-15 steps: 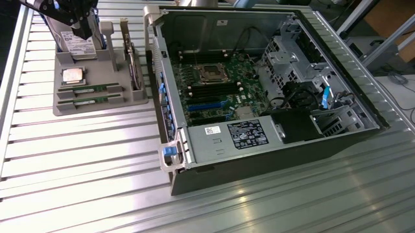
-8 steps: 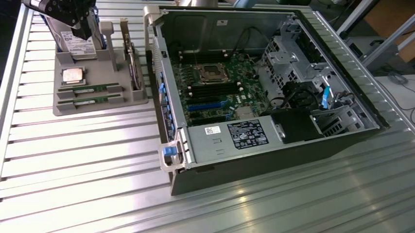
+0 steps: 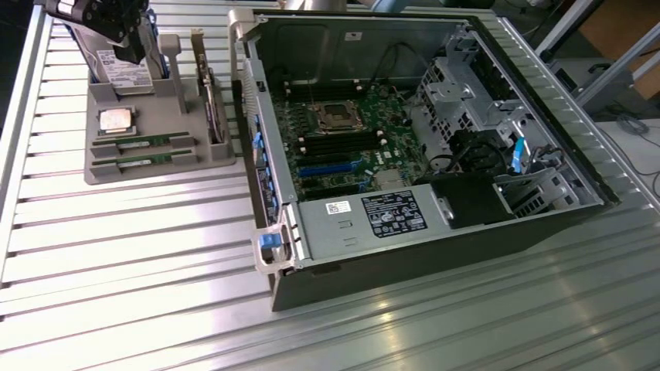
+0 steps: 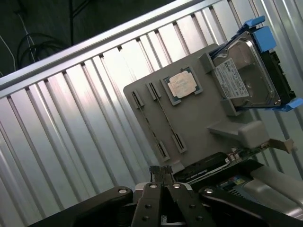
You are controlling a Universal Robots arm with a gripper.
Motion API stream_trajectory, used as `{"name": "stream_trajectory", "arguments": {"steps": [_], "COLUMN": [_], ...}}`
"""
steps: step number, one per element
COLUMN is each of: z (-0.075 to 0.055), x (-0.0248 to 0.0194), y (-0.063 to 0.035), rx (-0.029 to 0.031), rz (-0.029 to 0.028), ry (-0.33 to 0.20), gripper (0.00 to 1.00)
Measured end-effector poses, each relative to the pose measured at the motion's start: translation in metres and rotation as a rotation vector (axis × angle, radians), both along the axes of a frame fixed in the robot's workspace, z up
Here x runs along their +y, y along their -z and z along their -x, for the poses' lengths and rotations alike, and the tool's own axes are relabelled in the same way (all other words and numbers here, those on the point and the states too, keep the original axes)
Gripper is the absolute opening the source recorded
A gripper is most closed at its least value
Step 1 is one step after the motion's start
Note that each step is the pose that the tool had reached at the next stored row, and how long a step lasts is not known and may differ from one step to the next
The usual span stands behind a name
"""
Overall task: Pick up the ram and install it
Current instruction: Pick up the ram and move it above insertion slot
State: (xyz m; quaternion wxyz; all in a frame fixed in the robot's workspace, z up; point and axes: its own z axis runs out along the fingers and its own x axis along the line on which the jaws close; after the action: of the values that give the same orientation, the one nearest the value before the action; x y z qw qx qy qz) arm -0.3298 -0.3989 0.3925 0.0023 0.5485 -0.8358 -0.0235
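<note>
Two ram sticks lie side by side in the grey holder tray, thin green boards with white labels: one ram stick and the second ram stick just in front of it. The wrist view catches them edge-on as the first ram stick and the second ram stick on the tray. My gripper hangs above the tray's far end, over the hard drive, well apart from the ram. Its black fingers are pressed together, so the gripper is shut and holds nothing.
A silver processor chip and an upright hard drive share the tray, with an expansion card standing along its side. The open computer case lies at the exterior view's right, its motherboard with black memory slots exposed.
</note>
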Motion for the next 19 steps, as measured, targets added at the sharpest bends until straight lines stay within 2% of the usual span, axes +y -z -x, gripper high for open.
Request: {"name": "stream_trajectory", "arguments": {"steps": [6, 9, 19], "z": [0.0, 0.0, 0.0], "x": [0.0, 0.0, 0.0], "y": [0.0001, 0.0002, 0.0002], "rx": [0.0, 0.0, 0.0], "rz": [0.0004, 0.0004, 0.0004], "ry": [-0.061, -0.108, -0.205], "gripper": [0.1, 0.1, 0.1]}}
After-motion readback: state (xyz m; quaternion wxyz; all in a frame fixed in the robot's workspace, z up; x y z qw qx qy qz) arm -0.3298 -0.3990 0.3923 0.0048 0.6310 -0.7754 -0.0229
